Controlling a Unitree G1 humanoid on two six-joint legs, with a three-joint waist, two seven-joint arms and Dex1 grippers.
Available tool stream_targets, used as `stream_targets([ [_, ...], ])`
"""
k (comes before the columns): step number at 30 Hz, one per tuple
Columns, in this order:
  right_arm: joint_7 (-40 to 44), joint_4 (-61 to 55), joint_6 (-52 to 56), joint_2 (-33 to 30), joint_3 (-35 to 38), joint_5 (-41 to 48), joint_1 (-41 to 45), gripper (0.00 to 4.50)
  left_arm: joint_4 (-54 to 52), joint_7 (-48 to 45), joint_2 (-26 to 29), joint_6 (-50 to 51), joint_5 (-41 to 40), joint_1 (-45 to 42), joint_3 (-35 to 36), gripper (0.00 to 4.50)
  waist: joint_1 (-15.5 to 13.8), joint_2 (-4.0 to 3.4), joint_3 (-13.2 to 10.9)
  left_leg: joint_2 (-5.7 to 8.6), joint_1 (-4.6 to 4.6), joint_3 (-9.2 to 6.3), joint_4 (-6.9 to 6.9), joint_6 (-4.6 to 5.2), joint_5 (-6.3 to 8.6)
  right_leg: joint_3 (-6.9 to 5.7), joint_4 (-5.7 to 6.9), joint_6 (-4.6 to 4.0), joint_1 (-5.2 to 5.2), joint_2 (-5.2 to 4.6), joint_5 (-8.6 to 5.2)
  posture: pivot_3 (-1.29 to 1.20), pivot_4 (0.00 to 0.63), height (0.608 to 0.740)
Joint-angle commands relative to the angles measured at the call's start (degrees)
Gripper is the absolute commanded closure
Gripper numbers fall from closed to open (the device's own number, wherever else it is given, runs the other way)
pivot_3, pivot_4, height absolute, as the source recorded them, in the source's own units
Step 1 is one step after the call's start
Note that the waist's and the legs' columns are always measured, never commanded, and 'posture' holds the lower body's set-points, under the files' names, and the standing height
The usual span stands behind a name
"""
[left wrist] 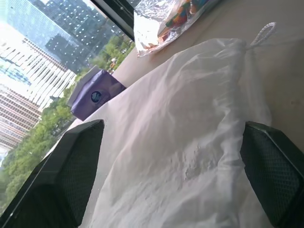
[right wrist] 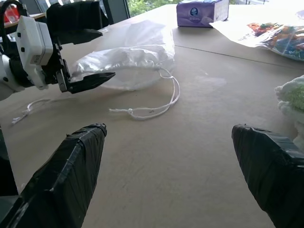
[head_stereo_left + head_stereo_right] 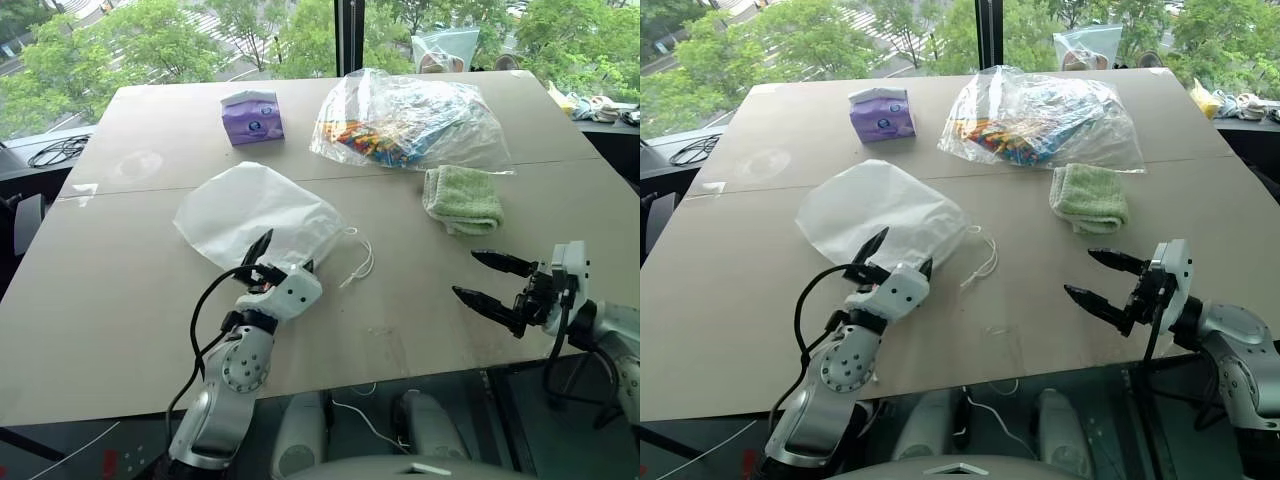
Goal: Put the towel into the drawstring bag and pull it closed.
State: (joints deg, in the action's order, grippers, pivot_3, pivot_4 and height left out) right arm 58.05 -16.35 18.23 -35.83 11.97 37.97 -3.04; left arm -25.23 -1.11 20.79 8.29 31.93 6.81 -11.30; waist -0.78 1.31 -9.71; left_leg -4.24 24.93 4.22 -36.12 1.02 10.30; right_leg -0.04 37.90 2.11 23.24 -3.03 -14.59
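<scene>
The white drawstring bag (image 3: pixel 255 210) lies flat on the table left of centre, its gathered mouth toward the right and its white cord (image 3: pixel 358 262) looped on the tabletop. My left gripper (image 3: pixel 285 255) stands open at the bag's near edge by the mouth; in the left wrist view the bag's fabric (image 1: pixel 190 142) lies just ahead between the two fingers. The folded light green towel (image 3: pixel 461 198) rests to the right, apart from the bag. Nearer than the towel, my right gripper (image 3: pixel 466 273) hovers open and empty, pointing left toward the cord.
A purple tissue packet (image 3: pixel 252 116) stands at the back left. Behind the towel lies a large clear plastic bag (image 3: pixel 410 120) of colourful items, almost touching it. The table's near edge (image 3: pixel 400 375) runs just below both grippers.
</scene>
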Motion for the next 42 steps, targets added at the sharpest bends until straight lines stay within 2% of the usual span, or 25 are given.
stream_targets([
  [1, 0.3, -1.7, -1.1, 0.3, 1.2, 1.3, 0.9, 0.00, -0.6, 0.8, -0.7, -1.5, 0.5, -0.6, 1.3, 1.29, 0.0, 0.00, 0.0, 0.00, 0.00, 0.00, 0.00, 0.00, 0.00, 0.00, 0.00, 0.00, 0.00, 0.00, 0.00, 0.00, 0.150, 0.740],
  [2, 0.4, -2.1, -1.1, 0.5, 1.2, 1.7, 1.2, 0.00, -0.4, 0.8, -0.8, -1.6, 0.3, -0.7, 1.6, 1.64, 0.0, 0.00, 0.0, 0.00, 0.00, 0.01, 0.00, 0.00, 0.00, 0.00, 0.00, 0.00, 0.00, 0.00, 0.00, 0.00, 0.150, 0.740],
  [7, 0.1, -3.2, -0.8, 1.2, 1.2, 2.9, 2.3, 0.00, 0.2, 0.3, -1.0, -2.1, 0.0, -0.9, 2.7, 4.15, 0.0, 0.00, 0.0, -0.01, 0.00, 0.00, 0.00, 0.01, 0.00, 0.00, 0.01, 0.00, 0.00, 0.04, 0.00, 0.00, 0.150, 0.740],
  [8, 0.1, -3.2, -0.7, 1.2, 1.1, 2.9, 2.5, 0.00, 0.1, 0.1, -1.1, -2.0, -0.2, -1.0, 3.1, 4.47, 0.0, 0.00, 0.0, -0.01, 0.00, 0.00, 0.00, 0.01, -0.01, 0.00, 0.01, 0.00, 0.00, 0.04, 0.00, 0.00, 0.150, 0.740],
  [12, 0.1, -3.1, -0.9, 1.2, 0.5, 2.2, 2.9, 0.00, -1.0, -1.2, -1.8, -0.5, -1.2, -2.9, 4.6, 4.47, 0.0, 0.01, 0.0, 0.00, 0.01, 0.01, 0.00, 0.01, 0.00, 0.00, 0.00, 0.00, 0.00, 0.01, 0.00, 0.00, 0.150, 0.740],
  [16, -4.0, -0.4, -4.1, 2.0, 0.0, -3.5, 5.3, 0.00, -2.8, -4.5, -1.2, -0.8, -3.7, -6.1, 6.2, 4.47, 0.1, 0.00, 0.0, 0.01, 0.01, 0.01, -0.05, 0.01, -0.01, -0.01, 0.04, 0.00, -0.01, 0.03, 0.01, 0.00, 0.150, 0.740],
  [19, -10.1, 3.6, -7.0, 4.6, -1.1, -9.5, 9.8, 0.00, -3.3, -6.5, -0.6, -1.0, -5.3, -7.4, 7.1, 4.47, 0.3, 0.00, 0.0, 0.00, -0.01, 0.04, -0.06, 0.01, -0.01, 0.02, 0.04, 0.01, 0.00, 0.08, 0.01, 0.00, 0.150, 0.740],
  [25, -25.3, 14.9, -11.8, 7.2, -8.0, -29.5, 19.7, 0.00, -4.0, -10.3, -1.5, 2.7, -11.5, -11.3, 11.0, 4.47, 0.3, 0.00, 0.0, 0.00, 0.03, 0.31, -0.06, 0.02, -0.02, 0.01, 0.07, 0.00, 0.04, 0.16, 0.02, 0.00, 0.150, 0.740],
  [28, -27.2, 17.9, -15.0, 7.4, -10.8, -33.9, 23.2, 0.00, -4.2, -12.7, -2.6, 7.4, -15.9, -14.7, 13.3, 4.47, 0.0, 0.00, 0.0, 0.00, 0.11, 0.34, -0.10, 0.03, -0.03, 0.01, 0.09, 0.02, 0.10, 0.16, 0.03, 0.00, 0.150, 0.740],
  [31, -27.9, 21.6, -16.6, 5.8, -14.8, -40.2, 25.3, 0.00, -3.8, -15.1, -1.2, 10.0, -17.8, -18.0, 14.1, 4.47, 0.1, 0.00, 0.0, 0.01, 0.17, 0.34, -0.11, 0.03, -0.03, 0.01, 0.07, 0.21, 0.12, 0.19, 0.14, 0.00, 0.150, 0.740],
  [38, -35.0, 37.6, -15.6, 6.1, -15.8, -46.9, 34.8, 0.00, -2.3, -15.8, 1.0, 11.2, -18.8, -20.6, 14.7, 4.47, 0.5, 0.01, 0.0, 0.00, 0.17, 0.35, -0.16, 0.03, -0.04, 0.04, 0.09, 0.25, 0.12, 0.22, 0.17, 0.00, 0.150, 0.740],
  [40, -34.4, 39.7, -16.6, 7.3, -14.6, -44.7, 36.3, 0.00, -2.6, -15.7, 1.3, 11.1, -18.9, -20.2, 14.9, 4.47, 0.9, 0.02, 0.0, 0.00, 0.17, 0.37, -0.16, 0.03, -0.04, 0.05, 0.10, 0.26, 0.12, 0.22, 0.18, 0.00, 0.150, 0.740],
  [42, -30.0, 38.5, -17.0, 7.5, -14.2, -41.5, 36.2, 0.00, -2.9, -15.7, 1.9, 11.0, -18.7, -19.7, 15.3, 4.47, 1.1, 0.02, 0.0, -0.01, 0.18, 0.34, -0.15, 0.03, -0.04, 0.05, 0.10, 0.27, 0.12, 0.24, 0.18, 0.00, 0.150, 0.740],
])
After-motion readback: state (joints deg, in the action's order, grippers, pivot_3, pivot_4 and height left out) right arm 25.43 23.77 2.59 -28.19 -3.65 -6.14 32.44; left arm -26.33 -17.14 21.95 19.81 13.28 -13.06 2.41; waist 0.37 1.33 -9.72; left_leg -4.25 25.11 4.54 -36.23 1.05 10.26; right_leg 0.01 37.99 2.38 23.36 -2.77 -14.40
